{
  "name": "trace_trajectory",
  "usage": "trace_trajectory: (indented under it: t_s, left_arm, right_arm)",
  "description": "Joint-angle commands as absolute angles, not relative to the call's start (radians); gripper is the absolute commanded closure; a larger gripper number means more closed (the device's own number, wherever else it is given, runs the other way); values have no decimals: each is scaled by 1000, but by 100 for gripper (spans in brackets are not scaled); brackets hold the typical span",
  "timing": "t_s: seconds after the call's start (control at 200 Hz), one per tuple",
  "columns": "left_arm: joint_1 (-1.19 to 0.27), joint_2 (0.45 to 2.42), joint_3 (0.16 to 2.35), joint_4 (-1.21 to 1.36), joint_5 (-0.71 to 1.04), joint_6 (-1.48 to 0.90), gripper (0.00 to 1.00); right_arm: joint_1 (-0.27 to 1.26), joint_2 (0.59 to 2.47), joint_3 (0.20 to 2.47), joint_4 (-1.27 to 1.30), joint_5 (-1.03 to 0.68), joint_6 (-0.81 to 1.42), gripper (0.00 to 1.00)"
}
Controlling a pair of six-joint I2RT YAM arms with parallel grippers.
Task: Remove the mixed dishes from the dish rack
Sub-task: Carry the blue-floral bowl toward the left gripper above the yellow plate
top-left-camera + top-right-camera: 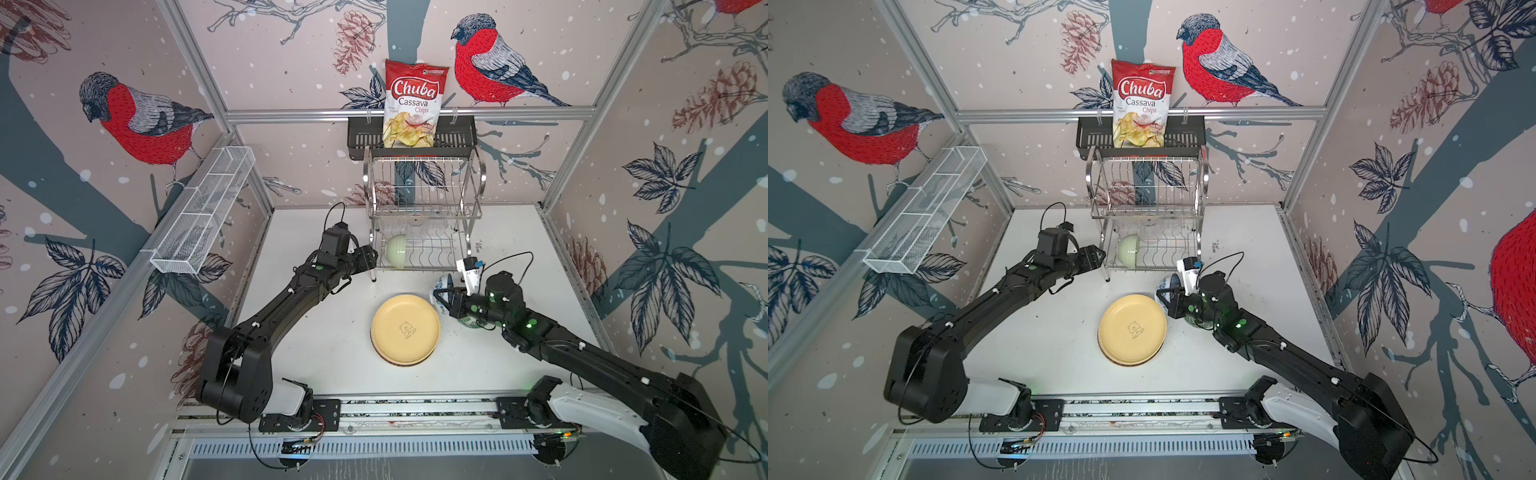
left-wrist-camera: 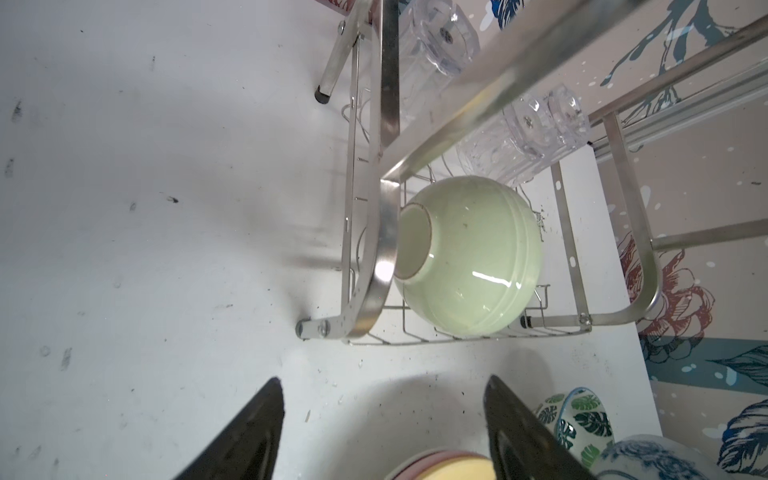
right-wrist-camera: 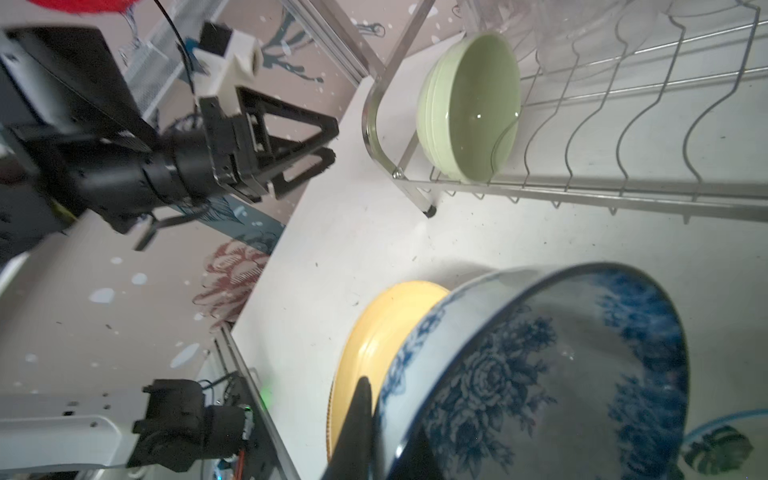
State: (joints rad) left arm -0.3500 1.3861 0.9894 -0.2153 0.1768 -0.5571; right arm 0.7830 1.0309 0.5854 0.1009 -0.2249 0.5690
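Several pieces are left in the rack's (image 1: 424, 216) lower tier, a green bowl (image 1: 396, 252) and glasses: the left gripper (image 1: 370, 258), open beside the bowl, probably next needs to close on its rim, while the right gripper (image 1: 441, 300) pinches a blue bowl (image 3: 540, 365).

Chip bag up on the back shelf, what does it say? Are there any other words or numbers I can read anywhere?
"Chuba": big white letters on the red badge of the chip bag.
"Cassava": dark letters just under it, same bag.
"Chips": red letters below that, same bag.
Green label at the bag's top corner and the small print beside the pictured chips: too small to read.
Tiny writing under the little animal drawing on the yellow plate: too small to read.
Nothing else readable.
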Motion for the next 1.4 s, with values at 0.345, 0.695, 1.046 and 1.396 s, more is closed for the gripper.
trace_trajectory:
  t_s: [0.345,0.695,1.046,1.396]
  left_arm:
    - [-464,1350,1129,-557,224,-379,3]
    - [-588,1359,1208,-607,317,-407,4]
    - [-586,1408,1263,-611,378,-408,4]
    - [-588,1433,1273,-653,472,-393,4]
  right_arm:
    - [1064,1164,878,-344,325,221,100]
    - [1109,1226,948,-354,356,87,100]
    - [1239,1301,1049,-429,285,29,100]
    - [1278,1353,1123,-500,240,-9,100]
